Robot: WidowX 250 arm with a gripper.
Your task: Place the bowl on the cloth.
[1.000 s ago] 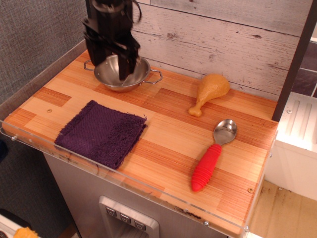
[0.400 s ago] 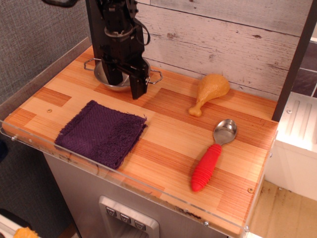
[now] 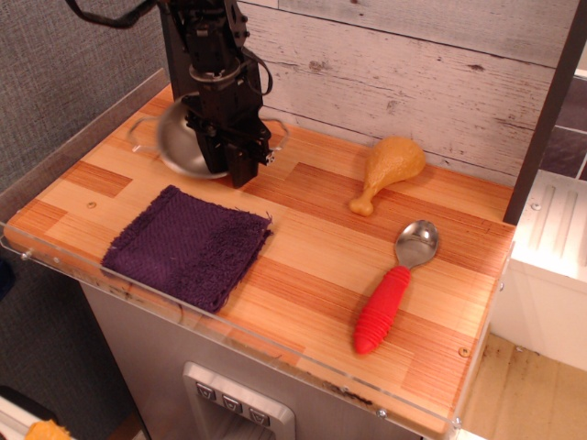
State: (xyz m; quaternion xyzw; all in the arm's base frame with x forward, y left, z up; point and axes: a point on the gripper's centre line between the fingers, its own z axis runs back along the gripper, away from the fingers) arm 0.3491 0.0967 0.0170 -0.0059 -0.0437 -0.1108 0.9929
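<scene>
The shiny steel bowl [image 3: 176,139] is at the back left of the wooden counter, blurred and tipped, with its wire handles sticking out to either side. My black gripper [image 3: 235,165] comes down over the bowl's right rim and looks shut on it; the arm hides the bowl's right half. The dark purple cloth [image 3: 188,246] lies flat at the front left, just in front of the bowl and gripper, with nothing on it.
A yellow toy chicken drumstick [image 3: 390,170] lies at the back right. A metal spoon with a red ribbed handle [image 3: 394,289] lies at the front right. A plank wall runs behind, a clear lip [image 3: 229,335] edges the counter front, and a grey wall stands left.
The gripper dropped onto the bowl's rim and closed. The bowl has shifted left and toward the front, is now tipped and blurred. Cloth, spoon and drumstick have not moved.
</scene>
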